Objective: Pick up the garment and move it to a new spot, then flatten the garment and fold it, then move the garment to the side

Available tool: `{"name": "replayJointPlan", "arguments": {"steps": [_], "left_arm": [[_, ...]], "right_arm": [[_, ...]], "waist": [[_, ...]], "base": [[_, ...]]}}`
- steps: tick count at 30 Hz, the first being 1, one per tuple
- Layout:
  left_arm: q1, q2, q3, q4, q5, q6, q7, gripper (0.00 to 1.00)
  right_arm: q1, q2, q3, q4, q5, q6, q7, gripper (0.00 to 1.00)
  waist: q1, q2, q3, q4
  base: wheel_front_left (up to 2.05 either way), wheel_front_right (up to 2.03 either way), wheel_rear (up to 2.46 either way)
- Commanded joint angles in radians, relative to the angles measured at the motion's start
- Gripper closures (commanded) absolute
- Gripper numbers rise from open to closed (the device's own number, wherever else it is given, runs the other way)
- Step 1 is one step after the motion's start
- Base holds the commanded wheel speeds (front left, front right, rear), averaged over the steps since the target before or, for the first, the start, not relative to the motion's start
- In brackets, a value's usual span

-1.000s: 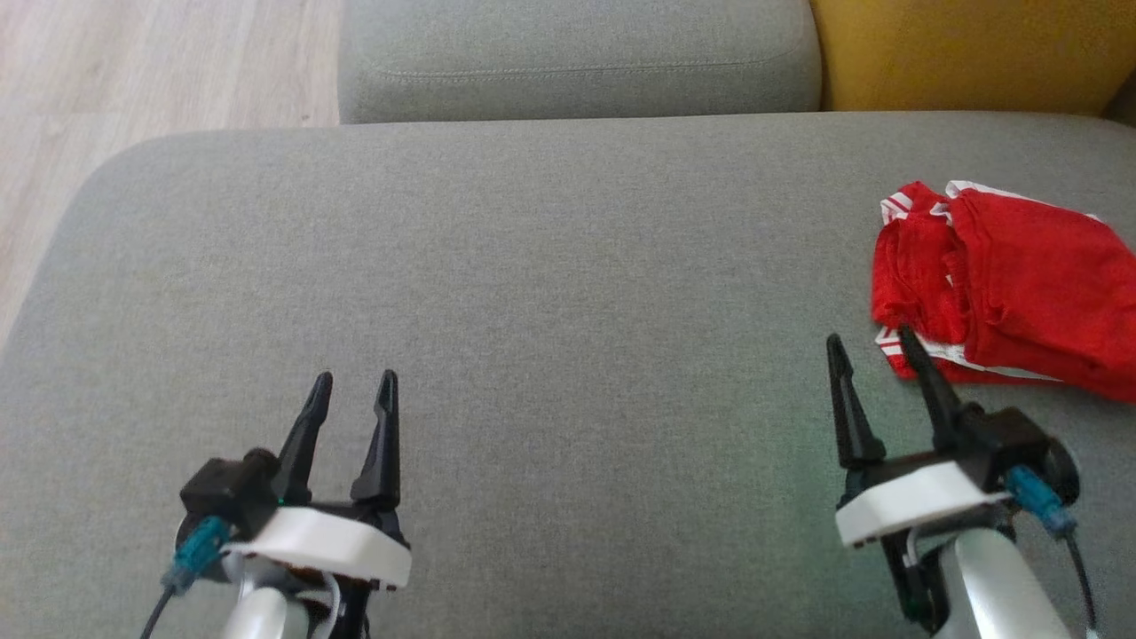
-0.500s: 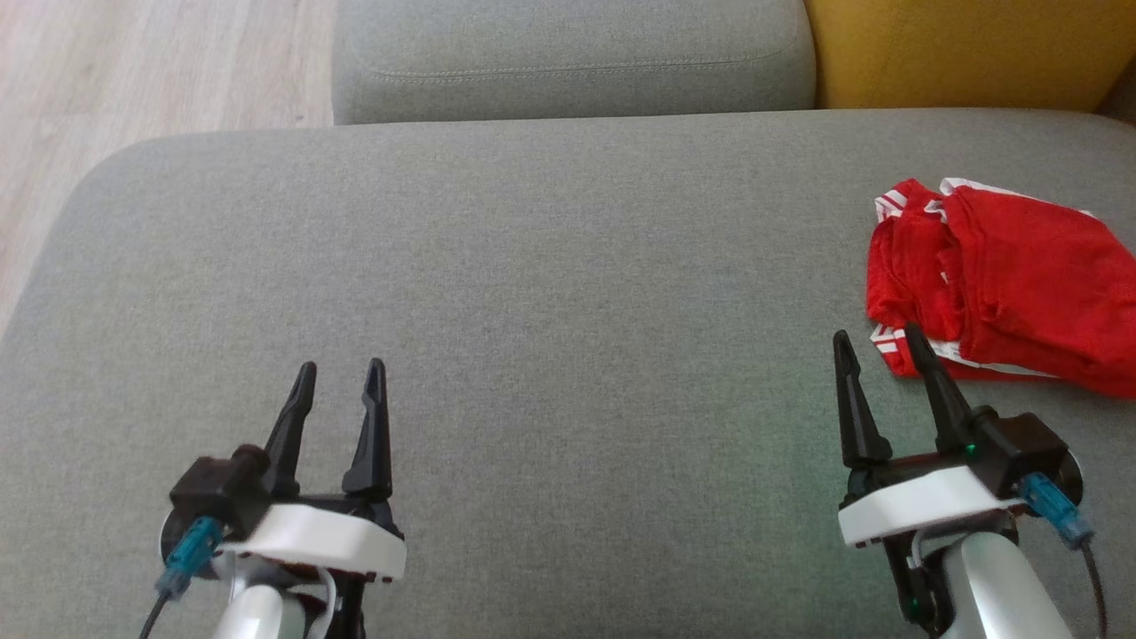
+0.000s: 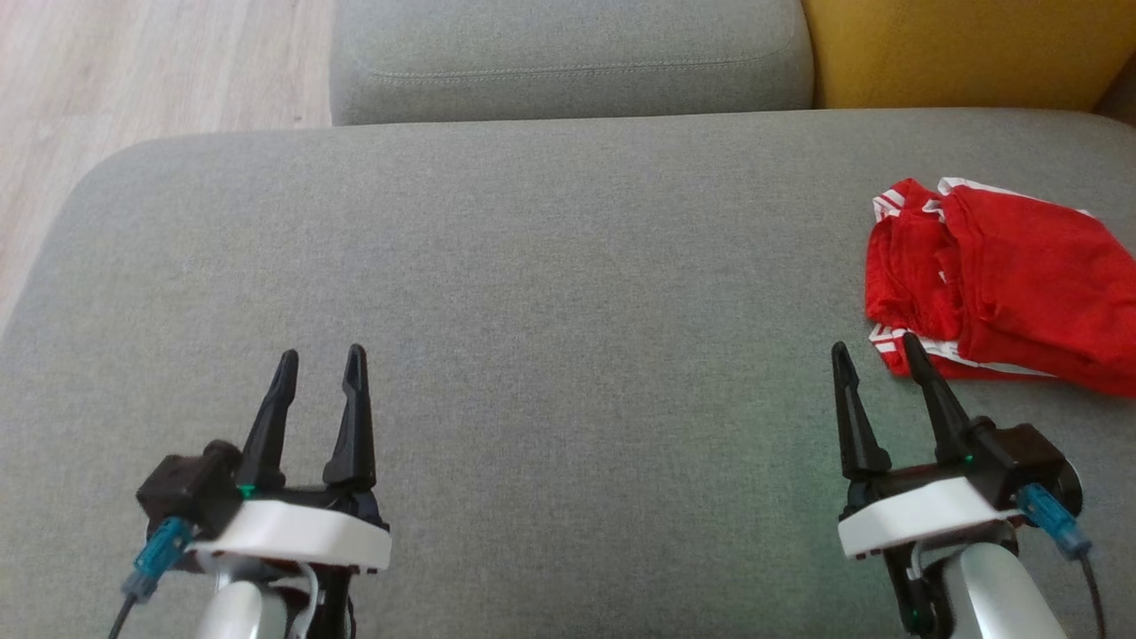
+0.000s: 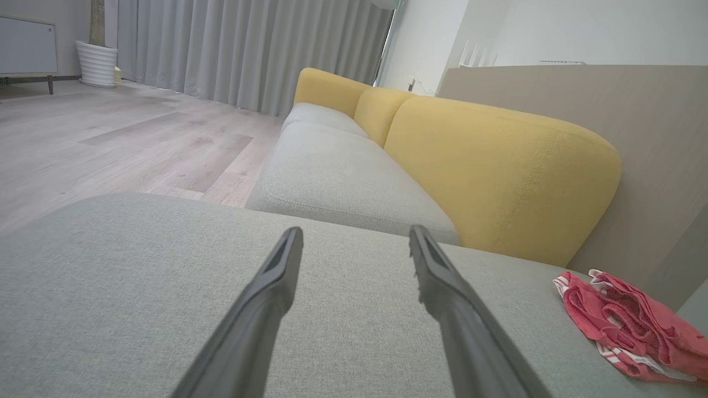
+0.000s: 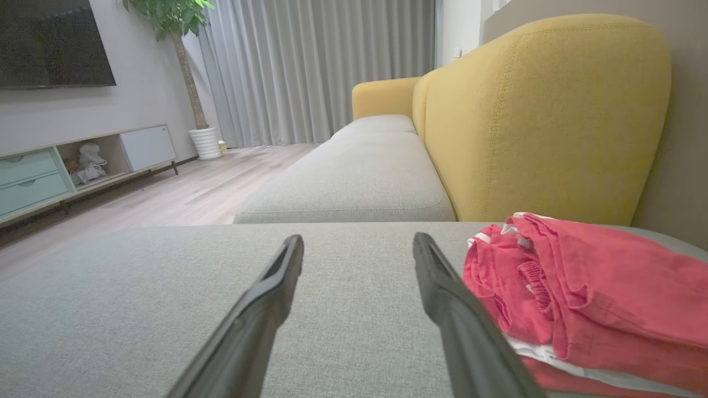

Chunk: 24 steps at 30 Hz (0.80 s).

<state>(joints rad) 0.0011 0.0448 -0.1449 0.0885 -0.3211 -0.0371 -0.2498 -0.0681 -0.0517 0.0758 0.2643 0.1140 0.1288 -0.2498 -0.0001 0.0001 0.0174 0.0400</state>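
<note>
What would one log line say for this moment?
left gripper: open, empty | right gripper: open, empty | red garment: lying on gray couch, beside right gripper

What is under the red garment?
The red garment lies on the grey sofa cushion. The patch of cushion beneath it is covered, so anything tucked there cannot be seen.

- The red cloth garment with white stripes [image 3: 1003, 284] runs off the head view's right edge; we cannot see its far end.
- In the right wrist view, one dark finger [image 5: 462, 326] of the right gripper [image 5: 358, 236] covers the garment's near corner.
- We cannot make out the small objects [image 5: 83, 166] on the open shelf of the pale green low cabinet [image 5: 27, 190].
</note>
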Motion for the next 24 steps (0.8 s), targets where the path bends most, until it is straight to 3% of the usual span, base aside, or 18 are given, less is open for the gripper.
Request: {"name": "replayJointPlan", "arguments": {"steps": [1,16,17,24], "left_arm": [[-0.018,0.005,0.038,-0.039,-0.004,-0.005,-0.012,0.0],[-0.019,0.005,0.046,0.061,-0.053,-0.022,-0.012,0.0],[0.018,0.0,0.021,0.093,-0.05,-0.017,0.0,1.0],[0.03,-0.003,0.026,0.153,-0.087,-0.018,0.012,1.0]], "right_arm": [[-0.024,0.001,0.021,-0.037,-0.002,0.002,-0.012,0.0],[-0.036,0.001,0.03,-0.049,0.015,0.002,-0.012,0.0],[-0.002,0.0,0.01,-0.011,0.01,0.0,0.0,1.0],[0.019,-0.001,0.011,0.034,0.05,0.0,0.009,1.0]], "waist": [[0.0001,-0.0001,0.001,0.0],[0.0001,-0.0001,0.008,-0.01],[0.0001,-0.0001,0.009,-0.011],[0.0001,-0.0001,0.009,-0.012]], "base": [[0.0,0.0,0.0],[0.0,0.0,0.0],[0.0,0.0,0.0],[0.0,0.0,0.0]]}}
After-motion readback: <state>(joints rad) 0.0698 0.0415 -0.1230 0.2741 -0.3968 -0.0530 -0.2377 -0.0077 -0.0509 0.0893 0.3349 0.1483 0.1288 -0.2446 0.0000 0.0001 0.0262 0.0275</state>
